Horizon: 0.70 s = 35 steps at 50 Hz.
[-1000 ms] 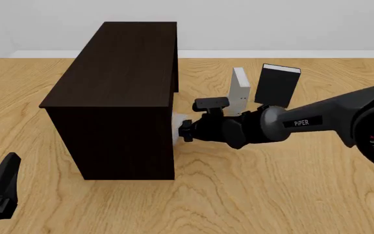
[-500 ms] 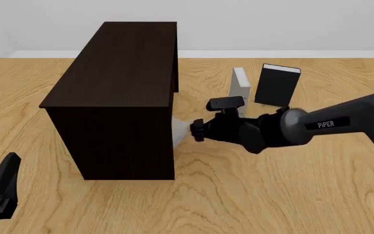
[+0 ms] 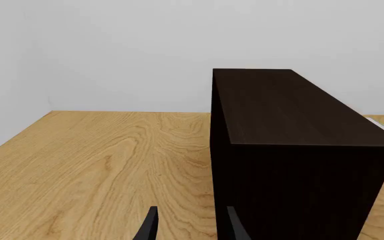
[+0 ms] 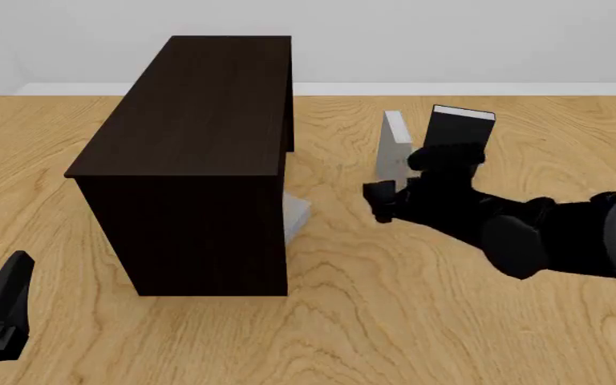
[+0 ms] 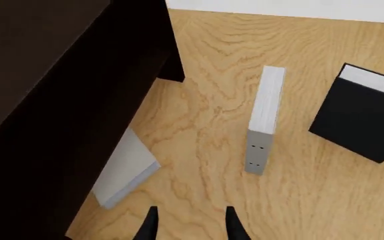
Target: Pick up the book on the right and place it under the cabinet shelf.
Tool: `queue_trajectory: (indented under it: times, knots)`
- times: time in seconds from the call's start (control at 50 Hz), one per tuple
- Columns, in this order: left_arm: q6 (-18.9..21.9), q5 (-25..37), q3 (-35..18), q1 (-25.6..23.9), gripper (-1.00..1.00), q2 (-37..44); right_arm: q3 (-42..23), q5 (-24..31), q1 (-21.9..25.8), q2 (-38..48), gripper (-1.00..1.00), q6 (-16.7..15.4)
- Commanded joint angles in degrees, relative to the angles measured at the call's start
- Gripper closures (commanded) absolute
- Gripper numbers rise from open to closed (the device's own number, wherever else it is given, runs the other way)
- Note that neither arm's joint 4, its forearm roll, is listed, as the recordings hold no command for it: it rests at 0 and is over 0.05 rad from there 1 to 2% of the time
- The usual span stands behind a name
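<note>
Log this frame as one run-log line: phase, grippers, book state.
phase: retreat after place | right gripper: open, empty, backed off | left gripper: open, idle | book: flat, part under cabinet shelf | second grey book: upright

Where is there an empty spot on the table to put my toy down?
Bare wood lies left of the dark brown cabinet, and in front of it. Crowded: right of it, where one grey book lies flat, another stands beside the black book.

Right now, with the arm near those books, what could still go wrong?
The grey book lies flat, only partly under the cabinet; its corner sticks out, so it may not count as placed. The right gripper, empty and open, sits close to the standing grey book and black book, and could tip them.
</note>
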Motion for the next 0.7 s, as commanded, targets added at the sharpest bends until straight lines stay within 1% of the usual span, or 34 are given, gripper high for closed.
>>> queue_trajectory:
  times: [0.02,0.06,0.08,0.12,0.16,0.18,0.2,0.26,0.3,0.32,0.36,0.4,0.54,0.7]
  knots:
    - [0.0,0.0,0.0,0.0,-1.0,0.0,10.8,-2.6,-3.6,-13.8,-1.0,-2.1]
    - [0.0,0.0,0.0,0.0,-1.0,0.0,13.2,-4.4,-2.0,-16.9,-1.0,-1.4]
    - [0.0,0.0,0.0,0.0,-1.0,0.0,15.3,-5.6,-3.0,-19.7,-1.0,-0.6]
    - [0.0,0.0,0.0,0.0,-1.0,0.0,18.2,-6.5,-5.8,-23.2,-1.0,-2.2]
    - [0.0,0.0,0.0,0.0,-1.0,0.0,19.7,-6.1,-7.2,-25.6,-1.0,-2.6]
    - [0.0,0.0,0.0,0.0,-1.0,0.0,21.1,-5.5,-7.1,-28.4,-1.0,-1.9]
    - [0.0,0.0,0.0,0.0,-1.0,0.0,22.4,-4.8,-7.8,-32.3,-1.0,-2.4]
    - [0.0,0.0,0.0,0.0,-1.0,0.0,23.2,-2.6,-9.5,-34.9,-1.0,-3.9]
    - [0.0,0.0,0.0,0.0,-1.0,0.0,24.3,-0.2,-10.8,-39.9,-1.0,-4.9]
    - [0.0,0.0,0.0,0.0,-1.0,0.0,24.3,0.0,-10.5,-39.7,-1.0,-4.6]
    - [0.0,0.0,0.0,0.0,-1.0,0.0,24.8,1.2,-10.6,-41.9,-1.0,-4.6]
    - [0.0,0.0,0.0,0.0,-1.0,0.0,25.4,3.4,-11.0,-45.3,-1.0,-4.7]
    - [0.0,0.0,0.0,0.0,-1.0,0.0,25.1,8.9,-12.4,-51.2,-1.0,-5.5]
    - [0.0,0.0,0.0,0.0,-1.0,0.0,25.4,11.4,-13.5,-55.0,-1.0,-5.7]
